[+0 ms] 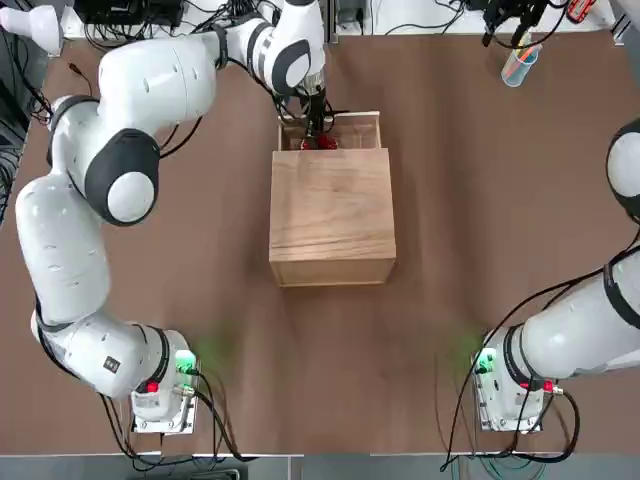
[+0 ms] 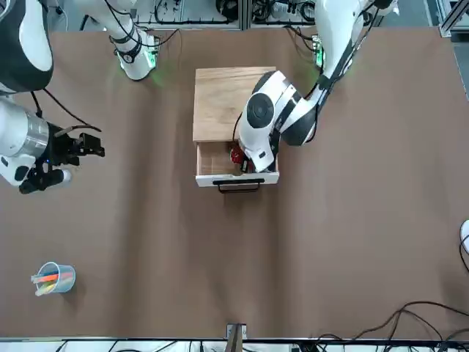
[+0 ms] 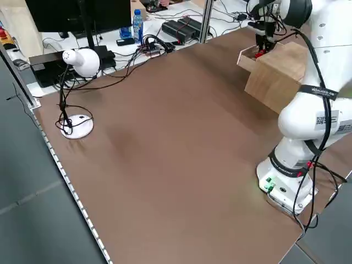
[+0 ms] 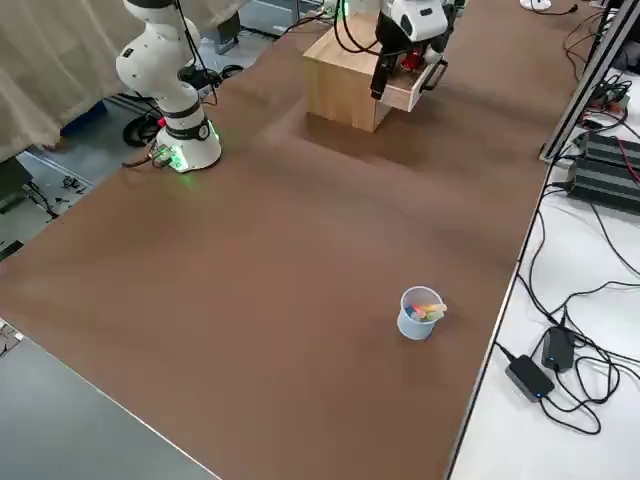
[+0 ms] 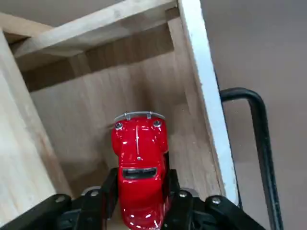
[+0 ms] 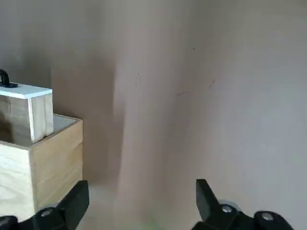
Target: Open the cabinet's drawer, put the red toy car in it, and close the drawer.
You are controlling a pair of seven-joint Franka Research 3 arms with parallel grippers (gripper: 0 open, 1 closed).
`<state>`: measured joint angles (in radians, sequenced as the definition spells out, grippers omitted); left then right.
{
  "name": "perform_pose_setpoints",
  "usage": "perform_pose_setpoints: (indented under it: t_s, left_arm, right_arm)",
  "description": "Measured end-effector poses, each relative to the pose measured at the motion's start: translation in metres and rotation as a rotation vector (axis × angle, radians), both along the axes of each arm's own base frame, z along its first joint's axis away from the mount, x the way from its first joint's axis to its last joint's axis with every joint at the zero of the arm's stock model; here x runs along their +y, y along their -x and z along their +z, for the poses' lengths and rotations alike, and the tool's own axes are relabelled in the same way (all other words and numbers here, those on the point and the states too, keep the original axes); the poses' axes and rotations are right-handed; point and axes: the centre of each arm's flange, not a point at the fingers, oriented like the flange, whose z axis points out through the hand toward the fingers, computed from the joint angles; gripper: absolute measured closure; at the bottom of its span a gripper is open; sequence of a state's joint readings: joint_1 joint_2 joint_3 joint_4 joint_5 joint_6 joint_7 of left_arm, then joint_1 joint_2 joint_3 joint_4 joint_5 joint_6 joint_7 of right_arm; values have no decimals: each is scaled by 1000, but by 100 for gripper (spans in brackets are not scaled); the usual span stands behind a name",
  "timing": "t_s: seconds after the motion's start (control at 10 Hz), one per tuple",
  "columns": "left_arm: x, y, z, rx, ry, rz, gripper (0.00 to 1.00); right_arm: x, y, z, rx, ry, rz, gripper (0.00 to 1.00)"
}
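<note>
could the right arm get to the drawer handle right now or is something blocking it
Probably yes. The right end effector hangs open off to the side, apart from the cabinet. The drawer is pulled out and its handle faces bare table. The left end effector holds the red toy car inside, behind the front panel.

We count one cabinet (image 1: 332,212) on the worktop (image 1: 200,250), with one drawer (image 2: 212,178) pulled out and one dark handle (image 2: 239,188) on its front. One red car (image 5: 139,167) sits inside. Two robot arms stand at the worktop, each with one gripper: the left gripper (image 5: 140,197) and the right gripper (image 6: 139,203), two fingers apiece. We see one cup (image 2: 56,279) of coloured sticks, one white desk lamp (image 3: 77,91) and one blue-capped bottle (image 3: 137,26). Two green lights glow, one at each arm's base.
</note>
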<state>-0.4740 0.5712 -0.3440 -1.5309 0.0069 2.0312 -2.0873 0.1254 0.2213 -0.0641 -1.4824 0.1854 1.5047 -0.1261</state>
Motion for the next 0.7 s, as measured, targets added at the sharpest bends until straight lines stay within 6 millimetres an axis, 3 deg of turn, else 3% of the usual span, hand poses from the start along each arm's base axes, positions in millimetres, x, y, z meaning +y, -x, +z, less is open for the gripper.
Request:
perform_pose_setpoints:
  t_s: [0.3,0.5,0.6,0.7]
  left_arm:
    - [-2,-4,8,-12,11,14,47]
    - [-4,-6,24,-24,21,13,19]
    - [-5,-2,34,-27,20,8,1]
    - [-4,-3,44,-41,25,9,0]
  right_arm:
    - [45,-9,-25,33,-81,37,0]
    - [70,-25,-43,16,-164,29,0]
    - [87,-32,-51,4,-210,26,0]
    - [97,-35,-54,-9,-228,27,0]
